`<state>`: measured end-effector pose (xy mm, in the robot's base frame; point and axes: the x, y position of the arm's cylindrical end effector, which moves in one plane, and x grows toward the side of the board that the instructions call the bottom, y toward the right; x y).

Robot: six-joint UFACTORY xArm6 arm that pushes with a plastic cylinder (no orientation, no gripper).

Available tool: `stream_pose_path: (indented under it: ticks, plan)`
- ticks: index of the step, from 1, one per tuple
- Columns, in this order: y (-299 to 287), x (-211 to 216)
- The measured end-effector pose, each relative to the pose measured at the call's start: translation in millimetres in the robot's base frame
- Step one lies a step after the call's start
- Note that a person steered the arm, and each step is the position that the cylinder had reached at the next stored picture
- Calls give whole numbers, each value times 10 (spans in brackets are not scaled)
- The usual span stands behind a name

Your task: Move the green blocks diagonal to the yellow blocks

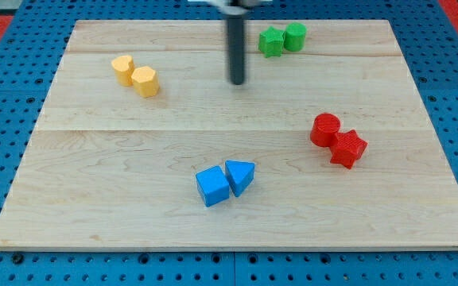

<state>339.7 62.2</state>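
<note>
Two green blocks touch near the view's top, right of centre: a green star-shaped block (272, 41) and a green cylinder (295, 36). Two yellow blocks touch at the upper left: a yellow heart-shaped block (122, 69) and a yellow hexagonal block (145, 81). My tip (237, 82) rests on the board below and to the left of the green star, a short gap away, and well to the right of the yellow blocks. It touches no block.
A red cylinder (324, 129) and a red star-shaped block (348, 148) touch at the right. A blue cube (212, 187) and a blue triangular block (241, 175) touch at the lower centre. The wooden board (94, 199) lies on a blue pegboard.
</note>
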Motion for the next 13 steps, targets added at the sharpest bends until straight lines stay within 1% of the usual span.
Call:
stream_pose_path:
  ticks: [1, 2, 3, 4, 5, 6, 7, 8, 9, 10, 11, 12, 13]
  plan:
    - [1158, -296]
    - [1728, -708]
    - [1065, -1079]
    - [453, -1159]
    - [-283, -969]
    - [-795, -814]
    - [-810, -373]
    - [-1037, -105]
    - [-976, 134]
    - [-616, 589]
    - [-824, 760]
    - [-1084, 639]
    - [-1097, 356]
